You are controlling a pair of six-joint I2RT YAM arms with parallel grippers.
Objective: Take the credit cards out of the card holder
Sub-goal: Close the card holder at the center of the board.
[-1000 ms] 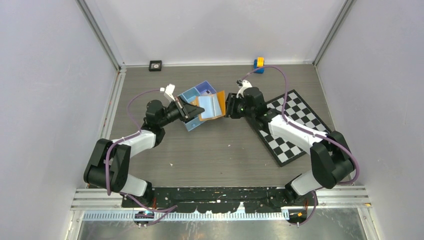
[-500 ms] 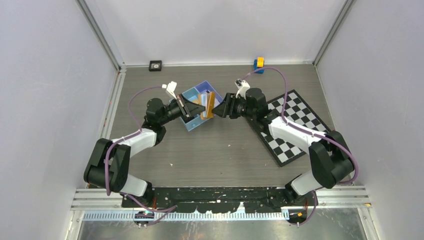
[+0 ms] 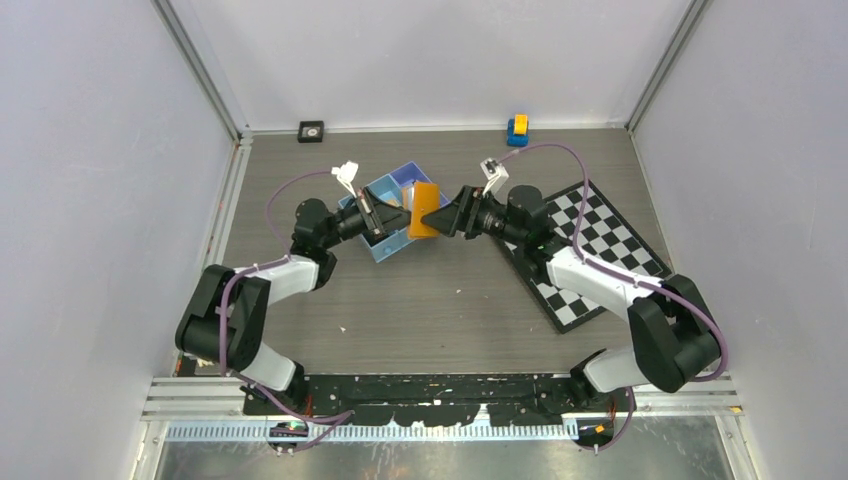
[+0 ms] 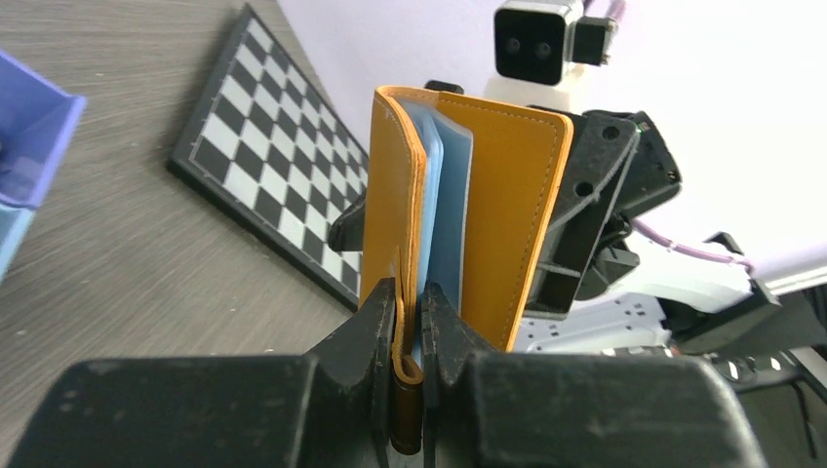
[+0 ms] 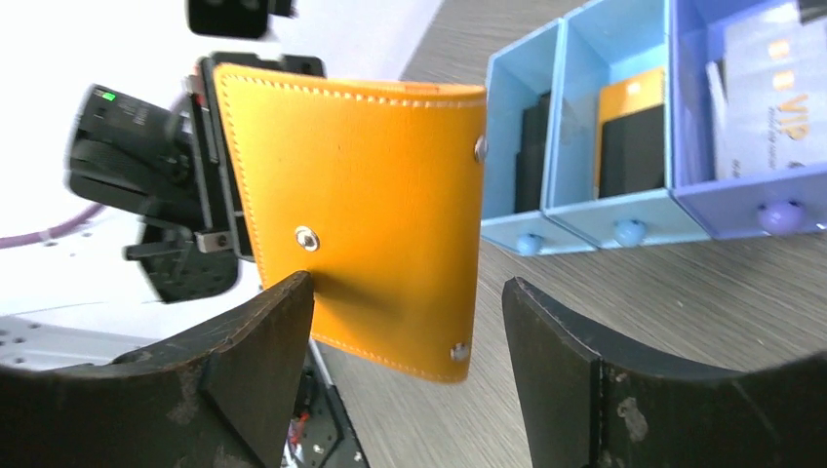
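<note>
Here, the left gripper pinches one flap of the upright card holder, pale plastic sleeves showing inside. The right gripper gapes wide before its cover.

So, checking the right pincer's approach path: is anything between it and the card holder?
No. In the right wrist view the open right pincer faces the orange card holder with only air between; the blue tray sits beyond, to one side.
</note>
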